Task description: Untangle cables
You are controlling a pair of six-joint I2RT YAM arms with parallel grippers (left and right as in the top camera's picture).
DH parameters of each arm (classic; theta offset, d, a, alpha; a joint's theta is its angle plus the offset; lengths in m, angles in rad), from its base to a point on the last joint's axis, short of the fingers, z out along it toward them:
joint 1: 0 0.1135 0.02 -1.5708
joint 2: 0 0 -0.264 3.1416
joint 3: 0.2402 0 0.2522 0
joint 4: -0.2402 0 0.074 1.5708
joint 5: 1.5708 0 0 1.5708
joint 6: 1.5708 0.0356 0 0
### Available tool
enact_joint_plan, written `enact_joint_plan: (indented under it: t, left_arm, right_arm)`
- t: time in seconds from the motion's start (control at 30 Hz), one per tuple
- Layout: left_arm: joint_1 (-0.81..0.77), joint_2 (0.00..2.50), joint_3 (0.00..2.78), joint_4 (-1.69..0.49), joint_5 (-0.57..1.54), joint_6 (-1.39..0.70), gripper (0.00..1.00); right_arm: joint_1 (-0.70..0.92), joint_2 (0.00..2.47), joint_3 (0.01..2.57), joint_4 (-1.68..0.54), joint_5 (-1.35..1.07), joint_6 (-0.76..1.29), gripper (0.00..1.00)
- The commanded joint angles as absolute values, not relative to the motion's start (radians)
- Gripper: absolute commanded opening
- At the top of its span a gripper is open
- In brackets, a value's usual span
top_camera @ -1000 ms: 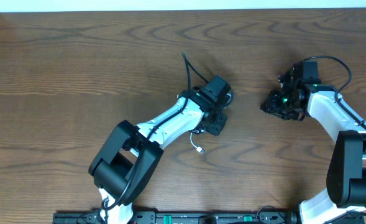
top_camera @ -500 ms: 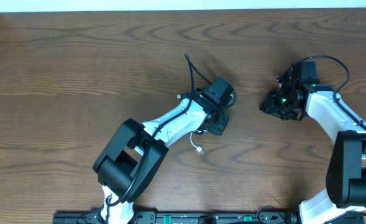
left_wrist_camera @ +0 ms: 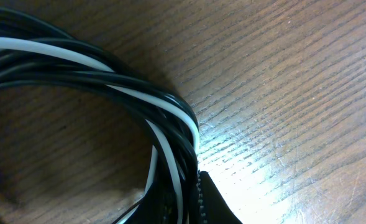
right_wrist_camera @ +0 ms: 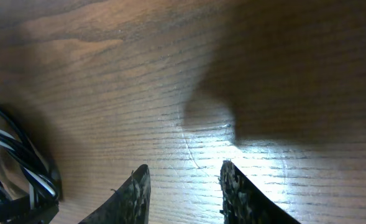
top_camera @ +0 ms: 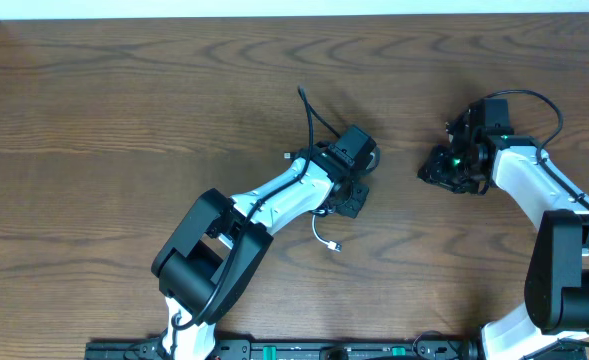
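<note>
Moved: left gripper (top_camera: 348,182) pinches down on cables (left_wrist_camera: 178,119), white plug end (top_camera: 335,246) slides right.
Right gripper (right_wrist_camera: 186,198): spread, empty.
Next: I'd start pulling.

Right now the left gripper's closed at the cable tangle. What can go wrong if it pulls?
1. The left gripper seems to pinch black and white strands of the cables together, so pulling may tighten the tangle.
2. The right gripper is open, empty and off to the side. Nothing anchors the bundle, so it may just drag.
3. The loose white plug end lies beside the left arm and could snag.
</note>
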State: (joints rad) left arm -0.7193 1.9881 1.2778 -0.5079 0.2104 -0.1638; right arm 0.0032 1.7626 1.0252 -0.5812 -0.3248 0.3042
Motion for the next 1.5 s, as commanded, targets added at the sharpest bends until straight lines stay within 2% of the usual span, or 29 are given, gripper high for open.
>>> enact_joint_plan:
  t: [0.0, 0.17, 0.27, 0.5, 0.57, 0.63, 0.83, 0.97, 1.03, 1.1, 1.17, 1.47]
  left_arm:
    - [-0.713, 1.967, 1.278, -0.513, 0.197, -0.170, 0.08]
    - [-0.671, 1.830, 1.300, -0.517, 0.198, -0.171, 0.07]
    - [-0.626, 1.740, 1.301, -0.514, 0.247, -0.170, 0.08]
    - [-0.431, 1.592, 1.300, -0.489, 0.702, -0.171, 0.07]
    - [-0.350, 1.588, 1.300, -0.445, 0.941, -0.178, 0.08]
    - [-0.304, 1.588, 1.300, -0.424, 1.036, -0.206, 0.08]
    - [-0.252, 1.588, 1.293, -0.426, 1.066, -0.247, 0.07]
    - [-0.255, 1.588, 1.293, -0.424, 1.066, -0.273, 0.07]
    - [-0.255, 1.588, 1.293, -0.424, 1.068, -0.276, 0.08]
    - [-0.255, 1.588, 1.293, -0.424, 1.102, -0.276, 0.08]
    - [-0.255, 1.588, 1.293, -0.424, 1.145, -0.275, 0.08]
    - [-0.264, 1.588, 1.291, -0.432, 1.249, -0.275, 0.07]
  right_arm:
    - [0.008, 1.756, 1.027, -0.598, -0.323, 0.306, 0.36]
    - [0.006, 1.756, 1.028, -0.624, -0.342, 0.274, 0.49]
    - [0.006, 1.756, 1.028, -0.619, -0.460, 0.186, 0.50]
    - [0.006, 1.756, 1.028, -0.583, -1.017, -0.128, 0.51]
    - [0.006, 1.756, 1.028, -0.584, -1.208, -0.244, 0.50]
    - [0.006, 1.756, 1.028, -0.584, -1.263, -0.273, 0.51]
    - [0.007, 1.756, 1.028, -0.577, -1.406, -0.387, 0.50]
    - [0.007, 1.756, 1.028, -0.477, -1.513, -0.398, 0.49]
    - [0.008, 1.756, 1.028, -0.413, -1.542, -0.398, 0.46]
    - [0.009, 1.756, 1.028, -0.337, -1.545, -0.398, 0.36]
    - [0.009, 1.756, 1.028, -0.274, -1.559, -0.398, 0.32]
    - [0.060, 1.756, 1.028, -0.191, -1.561, -0.398, 0.34]
